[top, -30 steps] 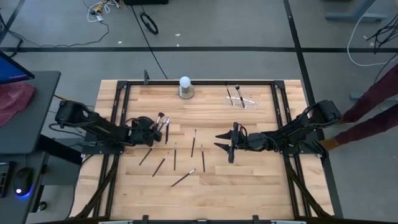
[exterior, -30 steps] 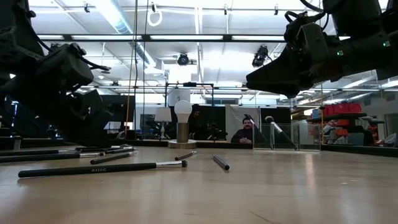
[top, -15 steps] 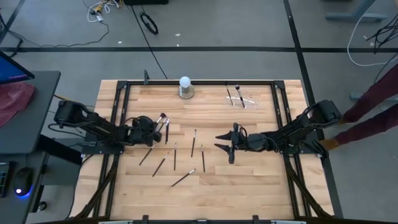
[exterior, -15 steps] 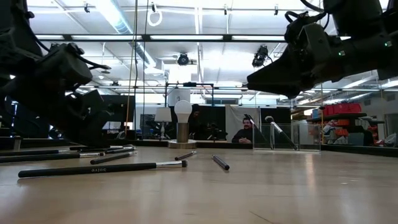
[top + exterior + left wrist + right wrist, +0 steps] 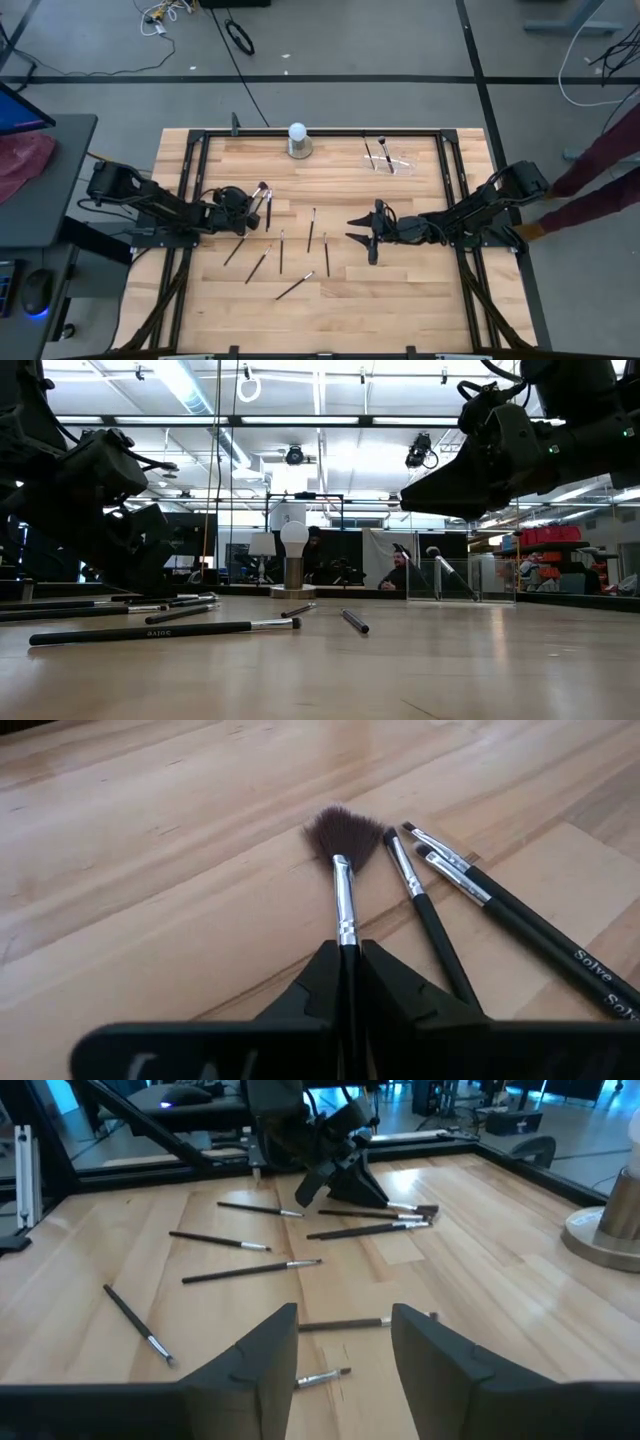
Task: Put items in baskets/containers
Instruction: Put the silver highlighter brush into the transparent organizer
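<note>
Several thin dark makeup brushes (image 5: 281,250) lie flat on the wooden table, seen from the side in the low view (image 5: 150,630). My left gripper (image 5: 246,206) (image 5: 348,952) is low over the left part of the table, shut on a fan-tipped brush (image 5: 343,828); three more brushes (image 5: 430,910) lie beside it. My right gripper (image 5: 350,230) (image 5: 345,1342) hovers open above the middle, right of the loose brushes, over bare wood. The clear holder (image 5: 392,160) (image 5: 460,575) stands far right with two brushes leaning in it. My left gripper pinches the fan brush by its dark handle (image 5: 347,948), just behind the silver ferrule, between the two fingers. The fingers come low from the table's left and lie along the brush. Its fan head (image 5: 261,187) points away toward the far side; whether it touches the wood I cannot tell.
A white ball on a round grey base (image 5: 297,140) (image 5: 293,560) stands at the far edge. A black metal frame (image 5: 200,135) borders the table. A person's dark red sleeve (image 5: 600,180) reaches in beside the right arm. Bare wood (image 5: 400,300) lies near the front right.
</note>
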Controlling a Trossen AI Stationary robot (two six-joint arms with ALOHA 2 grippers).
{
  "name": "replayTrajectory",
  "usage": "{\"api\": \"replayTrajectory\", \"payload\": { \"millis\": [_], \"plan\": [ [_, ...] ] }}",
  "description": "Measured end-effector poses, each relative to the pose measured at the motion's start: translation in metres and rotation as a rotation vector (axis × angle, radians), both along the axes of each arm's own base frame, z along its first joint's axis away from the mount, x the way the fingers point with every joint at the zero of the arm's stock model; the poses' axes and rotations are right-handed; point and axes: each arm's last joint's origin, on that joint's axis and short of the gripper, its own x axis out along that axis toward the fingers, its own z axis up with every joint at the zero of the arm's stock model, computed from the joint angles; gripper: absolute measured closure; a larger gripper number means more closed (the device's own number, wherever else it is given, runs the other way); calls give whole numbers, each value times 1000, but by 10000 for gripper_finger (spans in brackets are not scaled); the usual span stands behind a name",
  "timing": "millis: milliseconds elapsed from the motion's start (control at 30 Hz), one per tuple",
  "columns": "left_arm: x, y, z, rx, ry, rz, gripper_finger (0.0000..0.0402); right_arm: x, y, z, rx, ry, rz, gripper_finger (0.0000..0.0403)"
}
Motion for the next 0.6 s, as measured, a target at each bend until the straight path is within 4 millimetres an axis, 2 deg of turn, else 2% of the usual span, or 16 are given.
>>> {"api": "replayTrajectory", "payload": {
  "millis": [600],
  "plan": [
    [2, -1, 13, 17, -45, -77, 374, 0, 0, -2, 3, 23, 20, 239]
  ]
}}
